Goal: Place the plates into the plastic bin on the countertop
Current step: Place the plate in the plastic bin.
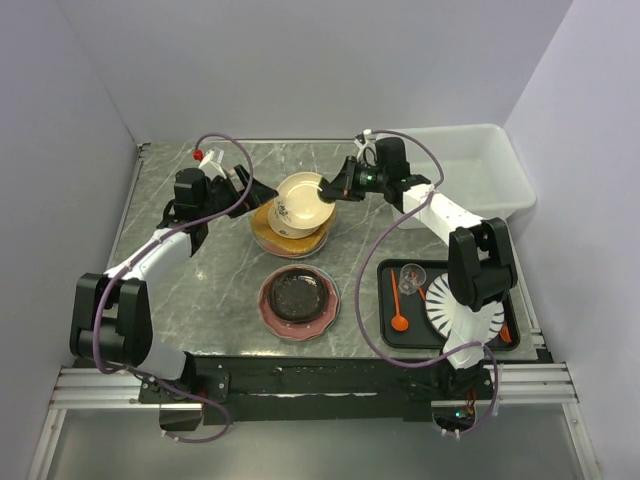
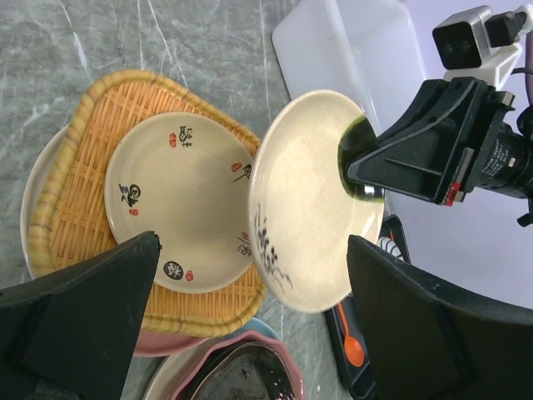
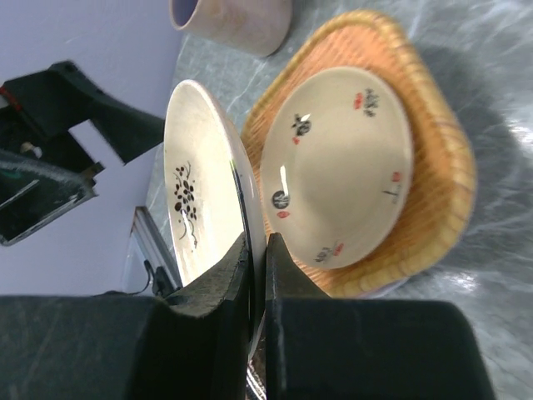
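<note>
right gripper [image 1: 331, 193] clamped on the small cream round plate [image 1: 301, 200], left gripper [image 1: 242, 184] spread wide, so ease it gently into the translucent white plastic bin [image 1: 478, 170], far-right corner of the counter [image 1: 205, 290]

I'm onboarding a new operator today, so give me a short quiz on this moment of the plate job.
1. True or false: the right gripper pinches the lifted cream plate by its rim.
2. What lies directly under the other cream plate on the stack? A) a black tray B) the orange woven plate C) a striped plate
3. Fill in: the jaws of the left gripper stand ____.
Key: 1 true; 2 B; 3 open.
</note>
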Motion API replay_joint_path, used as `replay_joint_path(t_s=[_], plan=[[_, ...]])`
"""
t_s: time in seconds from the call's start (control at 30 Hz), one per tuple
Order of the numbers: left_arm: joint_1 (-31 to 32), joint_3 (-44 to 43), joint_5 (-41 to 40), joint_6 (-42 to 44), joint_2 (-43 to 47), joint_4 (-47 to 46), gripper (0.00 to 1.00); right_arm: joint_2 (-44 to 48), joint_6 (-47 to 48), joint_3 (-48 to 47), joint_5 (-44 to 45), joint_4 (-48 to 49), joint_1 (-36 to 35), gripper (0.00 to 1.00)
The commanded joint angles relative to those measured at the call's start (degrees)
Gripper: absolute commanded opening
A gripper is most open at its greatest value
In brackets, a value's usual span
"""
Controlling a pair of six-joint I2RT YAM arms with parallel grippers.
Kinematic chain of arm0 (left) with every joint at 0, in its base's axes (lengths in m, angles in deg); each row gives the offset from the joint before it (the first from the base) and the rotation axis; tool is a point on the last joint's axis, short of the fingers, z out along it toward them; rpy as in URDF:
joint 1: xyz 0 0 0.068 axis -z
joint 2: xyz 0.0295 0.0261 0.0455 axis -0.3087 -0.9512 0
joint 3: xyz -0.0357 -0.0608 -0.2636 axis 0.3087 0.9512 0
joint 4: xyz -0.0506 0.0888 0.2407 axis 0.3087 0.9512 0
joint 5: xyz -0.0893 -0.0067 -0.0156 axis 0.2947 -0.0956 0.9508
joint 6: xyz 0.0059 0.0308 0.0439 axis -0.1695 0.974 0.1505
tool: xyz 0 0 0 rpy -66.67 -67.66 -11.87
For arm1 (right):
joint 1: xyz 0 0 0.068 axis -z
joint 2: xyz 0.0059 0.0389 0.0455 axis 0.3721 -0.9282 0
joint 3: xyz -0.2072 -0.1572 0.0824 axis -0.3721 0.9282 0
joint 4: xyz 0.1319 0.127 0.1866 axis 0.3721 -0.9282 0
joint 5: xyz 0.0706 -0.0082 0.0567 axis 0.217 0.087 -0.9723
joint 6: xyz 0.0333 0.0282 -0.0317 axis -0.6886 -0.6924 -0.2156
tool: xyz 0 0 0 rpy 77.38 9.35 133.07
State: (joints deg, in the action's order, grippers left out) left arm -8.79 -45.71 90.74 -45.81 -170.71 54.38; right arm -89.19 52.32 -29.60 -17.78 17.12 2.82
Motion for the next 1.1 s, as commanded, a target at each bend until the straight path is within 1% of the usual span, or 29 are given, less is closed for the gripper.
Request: replay_joint_path(t_s=[0.0, 0.23, 0.73, 0.87, 0.93, 1.07], plan=[[0.13, -0.16, -1.24, 1.75, 2.8, -0.15, 0.99, 3.84, 0.98, -3.7, 0.87, -1.43, 2.5, 0.0], [0.13, -0.42, -0.89, 1.75, 2.88, 0.03, 0.99, 5.24, 0.98, -3.43, 2.01, -2.75, 6.54, 0.0], [0.13, -0.25, 0.25, 1.49, 1.92, -0.33, 0.99, 8.23, 0.98, -2.99, 5.62, -5.3, 17.43, 0.0], [0.13, -0.42, 0.61, 1.48, 1.48, -0.41, 0.99, 8.5, 0.45, -3.08, 6.93, -5.3, 18.76, 0.0], [0.13, -0.33, 0.61, 1.48, 1.39, -0.5, 0.99, 8.67, 0.19, -2.99, 7.64, -5.3, 21.3, 0.0], [0.13, -0.25, 0.78, 1.4, 1.3, -0.68, 0.99, 8.76, -0.51, -2.38, 8.52, -4.6, 23.33, 0.0]])
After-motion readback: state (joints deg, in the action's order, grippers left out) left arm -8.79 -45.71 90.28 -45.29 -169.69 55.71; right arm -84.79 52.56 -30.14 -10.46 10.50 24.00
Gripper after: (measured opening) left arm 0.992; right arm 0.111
